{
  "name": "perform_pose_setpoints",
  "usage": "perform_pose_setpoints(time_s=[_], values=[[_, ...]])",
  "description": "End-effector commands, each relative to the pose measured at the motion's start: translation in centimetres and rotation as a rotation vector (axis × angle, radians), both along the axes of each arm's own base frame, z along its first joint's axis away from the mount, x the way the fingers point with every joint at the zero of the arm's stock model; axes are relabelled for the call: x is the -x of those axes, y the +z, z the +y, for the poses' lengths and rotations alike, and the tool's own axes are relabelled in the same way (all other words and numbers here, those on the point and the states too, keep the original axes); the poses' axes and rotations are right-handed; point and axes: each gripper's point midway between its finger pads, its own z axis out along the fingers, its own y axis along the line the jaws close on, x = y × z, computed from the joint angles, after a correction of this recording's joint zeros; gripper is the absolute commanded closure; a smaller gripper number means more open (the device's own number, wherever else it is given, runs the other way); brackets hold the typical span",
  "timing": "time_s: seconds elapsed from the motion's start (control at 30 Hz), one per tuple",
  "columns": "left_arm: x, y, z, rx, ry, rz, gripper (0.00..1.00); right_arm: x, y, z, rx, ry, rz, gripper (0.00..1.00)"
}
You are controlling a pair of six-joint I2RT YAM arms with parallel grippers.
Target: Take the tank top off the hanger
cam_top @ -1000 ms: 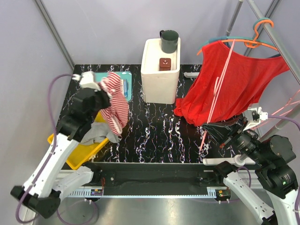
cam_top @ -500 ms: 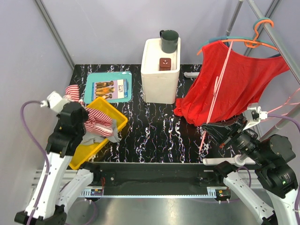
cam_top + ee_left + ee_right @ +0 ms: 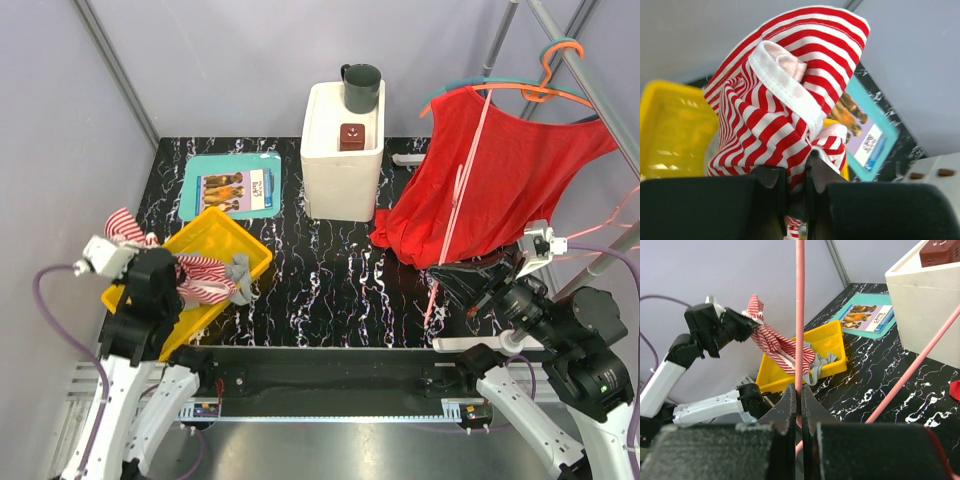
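My left gripper [image 3: 796,169] has swung back and down over the yellow bin [image 3: 215,232], clenched on the striped garment [image 3: 785,100], so that piece is nearly stowed. The right gripper [image 3: 796,405] stays pinched on a thin pink strap [image 3: 800,315]. The red tank top [image 3: 510,180] hangs limp and creased from the orange hanger [image 3: 545,92] at far right, not yet off

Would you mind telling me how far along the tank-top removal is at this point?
Done: a striped garment is off, held by the left gripper and draping into the yellow bin. In hand: the right gripper pinches a pink strap. Left: the red tank top hangs on the orange hanger.
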Motion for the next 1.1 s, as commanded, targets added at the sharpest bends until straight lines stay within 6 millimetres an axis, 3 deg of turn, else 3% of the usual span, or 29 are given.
perform_pose_setpoints(time_s=[0.0, 0.13, 0.33, 0.6, 0.63, 0.73, 0.8, 0.83, 0.87, 1.07], values=[[-2.3, 6.8, 0.4, -0.221, -0.045, 0.032, 1.00, 0.7, 0.5, 0.3, -0.022, 0.036, -0.025, 1.00], [-3.7, 6.6, -0.7, -0.435, -0.222, 0.208, 1.00, 0.6, 0.1, 0.8, -0.010, 0.061, -0.013, 1.00], [-2.4, 8.1, 0.9, -0.659, -0.224, 0.292, 1.00, 0.5, -0.4, 1.8, 0.018, 0.118, 0.005, 1.00], [-4.8, 6.2, 0.5, -0.934, -0.374, 0.545, 1.00, 0.6, -1.0, 1.9, 0.023, 0.129, -0.002, 1.00], [-5.8, 5.6, -0.7, -0.964, -0.474, 0.546, 1.00, 0.7, -1.1, 1.9, 0.025, 0.134, -0.002, 1.00], [-6.1, 3.4, -1.6, -0.948, -0.539, 0.561, 1.00, 0.8, -1.3, 1.9, 0.030, 0.138, -0.009, 1.00], [-6.1, 0.5, -3.1, -0.912, -0.654, 0.568, 1.00, 1.0, -1.2, 1.7, 0.027, 0.134, -0.021, 1.00], [-6.4, -0.8, -4.9, -0.895, -0.774, 0.541, 1.00, 1.0, -1.4, 1.7, 0.029, 0.132, -0.019, 1.00], [-5.9, -2.8, -5.6, -0.870, -0.842, 0.574, 1.00, 1.1, -1.4, 1.6, 0.026, 0.131, -0.025, 1.00], [-4.2, -7.9, -8.7, -0.759, -1.070, 0.607, 1.00, 0.6, -2.2, 1.8, 0.035, 0.129, -0.009, 1.00]])
